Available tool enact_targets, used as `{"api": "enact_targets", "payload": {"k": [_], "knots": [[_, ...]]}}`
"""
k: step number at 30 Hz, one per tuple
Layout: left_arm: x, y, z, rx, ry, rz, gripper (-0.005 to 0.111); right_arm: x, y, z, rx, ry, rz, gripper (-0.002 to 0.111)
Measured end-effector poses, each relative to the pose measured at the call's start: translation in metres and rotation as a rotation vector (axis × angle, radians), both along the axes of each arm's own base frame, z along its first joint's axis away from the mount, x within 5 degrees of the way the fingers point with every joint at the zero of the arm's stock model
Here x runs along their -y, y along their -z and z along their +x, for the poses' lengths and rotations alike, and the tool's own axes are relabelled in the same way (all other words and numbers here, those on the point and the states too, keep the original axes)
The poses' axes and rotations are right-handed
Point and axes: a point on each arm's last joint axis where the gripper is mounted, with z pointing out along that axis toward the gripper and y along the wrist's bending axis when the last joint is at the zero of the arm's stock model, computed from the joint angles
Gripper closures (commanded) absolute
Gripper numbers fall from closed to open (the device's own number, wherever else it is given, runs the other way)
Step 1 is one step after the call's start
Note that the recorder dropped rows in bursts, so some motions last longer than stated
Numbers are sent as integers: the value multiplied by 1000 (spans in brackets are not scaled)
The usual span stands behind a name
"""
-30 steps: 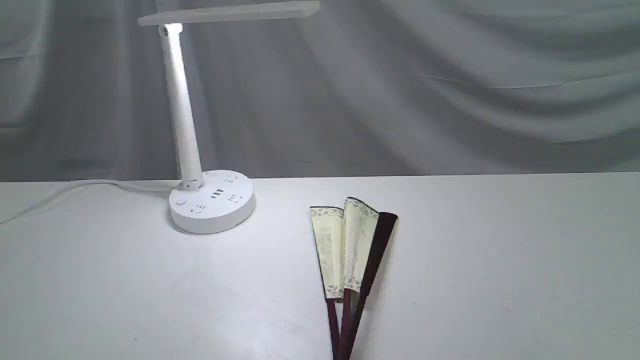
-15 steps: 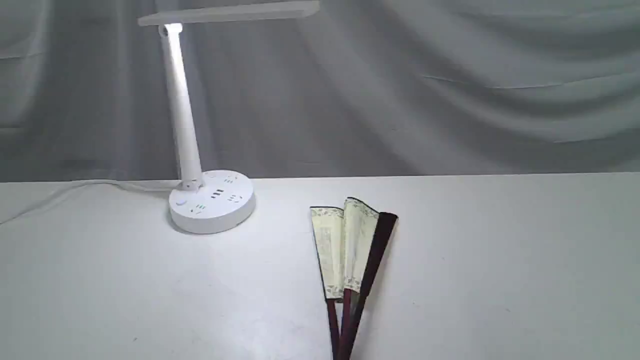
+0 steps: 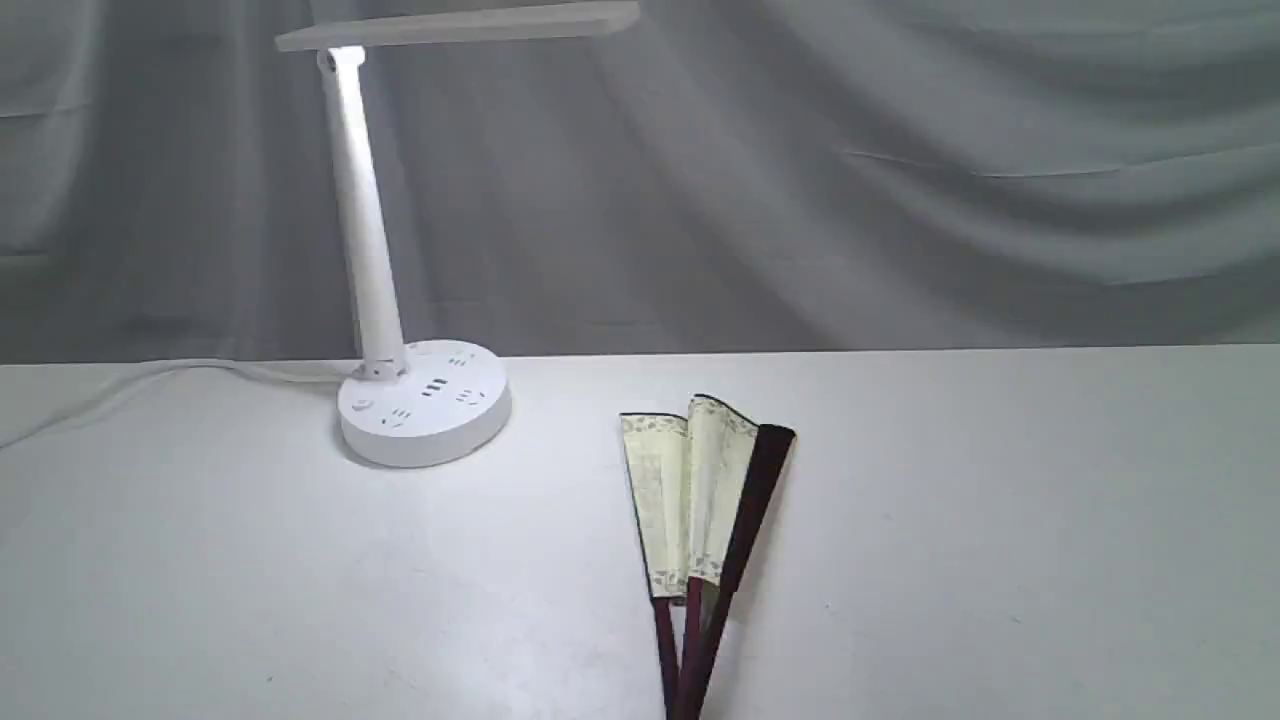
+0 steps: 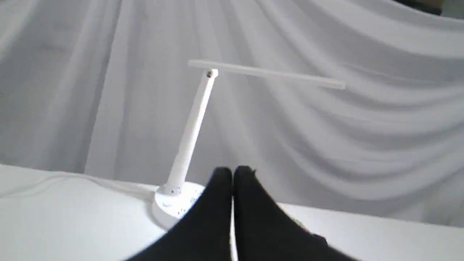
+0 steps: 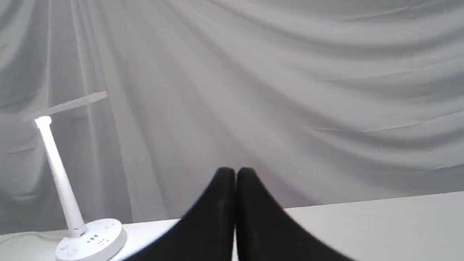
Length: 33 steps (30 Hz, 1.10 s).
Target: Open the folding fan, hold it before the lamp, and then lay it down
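The fan (image 3: 690,500) lies flat on the white worktop (image 3: 1000,550), about midway along its width and toward the front edge. It is only partly spread. Two cream pleated panels with a patterned border show beside a dark maroon guard. The paper end points toward the back edge, and the maroon ribs draw together toward the front edge, where the picture cuts them off. The lamp (image 3: 365,230) stands well apart from the fan, close to the back edge and toward the left back corner. Its round socketed base rests on the worktop, its slim stem leans slightly, and its flat bar head reaches out level above. The top of the stem glows bright. A white cord (image 3: 150,380) trails from the base along the back edge toward the left side. Grey draped cloth (image 3: 900,200) hangs behind the back edge. The left gripper (image 4: 232,174) is clenched with its black fingers pressed together on nothing, above the worktop and facing the lamp. The right gripper (image 5: 235,173) is clenched likewise, empty, facing the cloth.
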Motion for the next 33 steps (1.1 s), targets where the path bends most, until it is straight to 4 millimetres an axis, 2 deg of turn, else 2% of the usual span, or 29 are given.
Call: {"api": "enact_targets", "payload": {"k": [7, 16, 21, 33], "knots": [[0, -27, 20, -168, 2, 97, 107, 1, -43, 15, -45, -14, -46, 108], [-5, -61, 56, -204, -59, 226, 107, 4, -77, 44, -80, -16, -99, 108], [-7, -61, 83, -219, -79, 291, 107, 11, -75, 72, -123, 9, -140, 108], [-7, -35, 143, -369, -69, 343, 107, 21, -41, 138, -353, 9, -171, 108]]}}
